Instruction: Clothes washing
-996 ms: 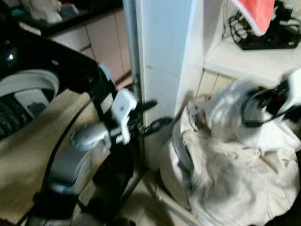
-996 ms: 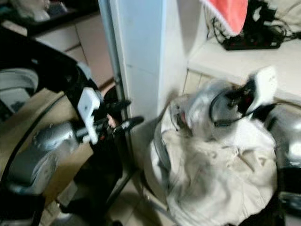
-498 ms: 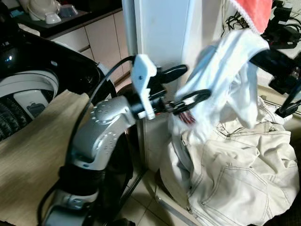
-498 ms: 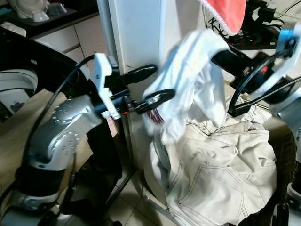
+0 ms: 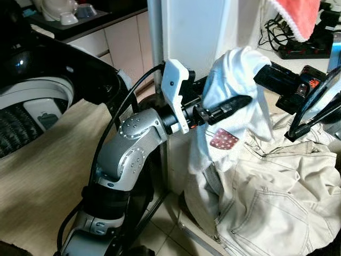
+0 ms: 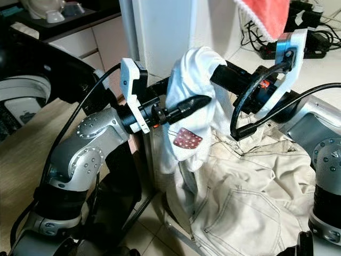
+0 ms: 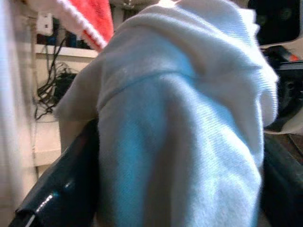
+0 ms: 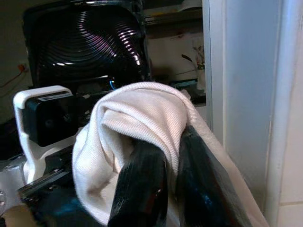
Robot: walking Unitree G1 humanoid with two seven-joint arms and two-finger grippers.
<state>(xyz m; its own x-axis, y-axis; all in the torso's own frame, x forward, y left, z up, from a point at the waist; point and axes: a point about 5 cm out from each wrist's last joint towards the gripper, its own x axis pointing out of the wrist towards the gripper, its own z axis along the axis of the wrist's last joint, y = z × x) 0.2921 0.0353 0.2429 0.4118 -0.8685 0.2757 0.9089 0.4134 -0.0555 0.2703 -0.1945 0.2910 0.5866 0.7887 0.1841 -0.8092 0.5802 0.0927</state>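
While the right end effector point(image 6: 221, 72) pinches the white knit garment point(image 6: 194, 101), the left end effector point(image 5: 234, 98), fingers spread, straddles it, nearer the open black-lidded washing machine point(image 5: 37, 101).

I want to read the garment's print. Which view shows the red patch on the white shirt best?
The right eye view: the white shirt hangs bunched, red patch facing the camera. The left eye view shows it too; both wrist views give plain white cloth.
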